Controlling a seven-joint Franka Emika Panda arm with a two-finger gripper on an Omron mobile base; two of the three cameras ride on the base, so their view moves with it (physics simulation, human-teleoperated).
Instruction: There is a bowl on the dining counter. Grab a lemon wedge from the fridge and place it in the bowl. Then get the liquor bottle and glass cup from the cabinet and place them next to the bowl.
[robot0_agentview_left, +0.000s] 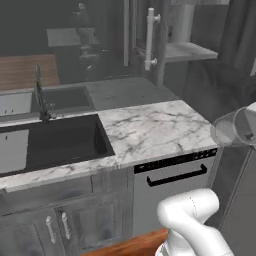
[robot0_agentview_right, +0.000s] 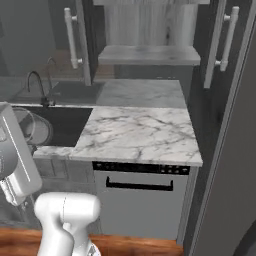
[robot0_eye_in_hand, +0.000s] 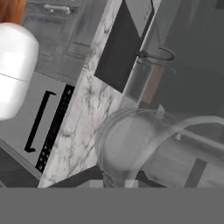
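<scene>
Holding the glass cup (robot0_eye_in_hand: 131, 148) | claw (robot0_eye_in_hand: 120, 177) clamped narrow on its rim | cup tilted above marble counter (robot0_agentview_left: 150, 130)

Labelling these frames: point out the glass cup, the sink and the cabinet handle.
glass cup (robot0_agentview_left: 234, 127), left base view, clear side wall.
sink (robot0_agentview_left: 55, 142), left base view, dark basin floor.
cabinet handle (robot0_agentview_left: 149, 39), left base view, middle of pale bar.

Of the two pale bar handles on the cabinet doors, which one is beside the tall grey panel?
The right handle, on the right cabinet door; the left handle hangs above the sink side.
</scene>
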